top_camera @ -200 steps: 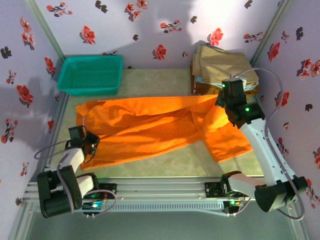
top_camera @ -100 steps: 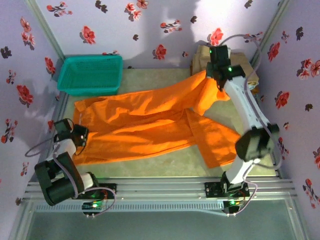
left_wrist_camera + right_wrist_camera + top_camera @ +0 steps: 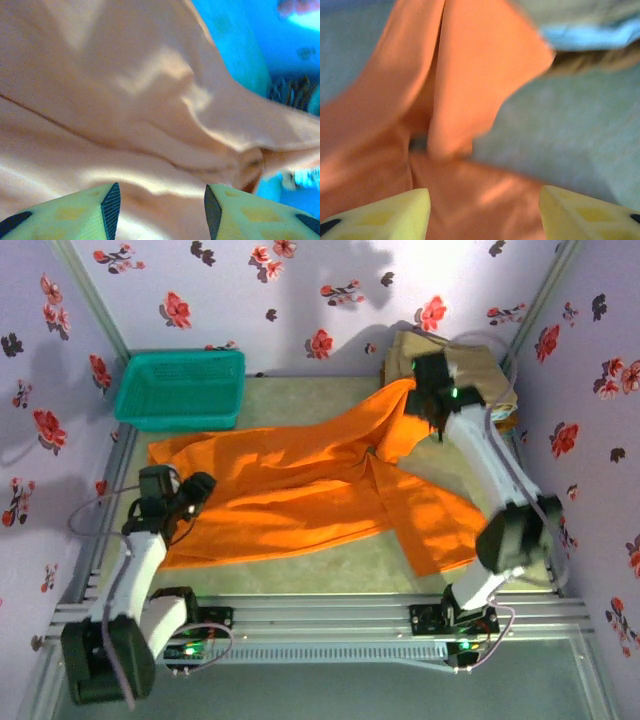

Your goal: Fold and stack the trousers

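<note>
Sprawling softly creased, bright orange cloth trousers (image 3: 290, 490) underlie the left gripper (image 3: 160, 200) and outstretched right gripper (image 3: 484, 200), both spread apart.

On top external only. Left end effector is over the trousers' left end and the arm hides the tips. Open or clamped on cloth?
Observer: Left end effector is open; the left wrist view shows the trousers beyond the gap, unclamped.
Operator: And the other arm?
Observer: Right end effector is open too, fingers wide apart over orange cloth; that view is blurred.
Operator: What's past the raised fold?
Observer: A light blue garment edge, under a greyish layer.
</note>
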Tool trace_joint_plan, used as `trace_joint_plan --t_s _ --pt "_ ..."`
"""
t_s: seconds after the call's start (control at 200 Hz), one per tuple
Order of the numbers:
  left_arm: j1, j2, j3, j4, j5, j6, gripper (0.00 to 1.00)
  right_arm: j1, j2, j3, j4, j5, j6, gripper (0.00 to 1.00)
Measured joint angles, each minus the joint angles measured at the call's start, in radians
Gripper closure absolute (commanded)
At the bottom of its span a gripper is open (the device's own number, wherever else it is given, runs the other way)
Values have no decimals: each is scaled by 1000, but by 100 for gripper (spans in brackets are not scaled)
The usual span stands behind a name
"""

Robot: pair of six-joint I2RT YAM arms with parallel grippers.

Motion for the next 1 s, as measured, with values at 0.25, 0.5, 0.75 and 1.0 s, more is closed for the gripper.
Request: trace_joint_plan --t_s 0.25,0.5,0.75,1.0 --pt "-139 107 -179 63 -77 -64 52 90 -197 -509 32 -129 155 36" --pt "-82 247 -196 243 -106 -64 54 162 -202 -655 56 -188 236 33" --pt "6 289 -191 308 -93 -38 54 179 -138 -738 147 -229 286 40" --pt "102 250 -192 249 -91 3 54 193 -138 -743 199 -226 311 100"
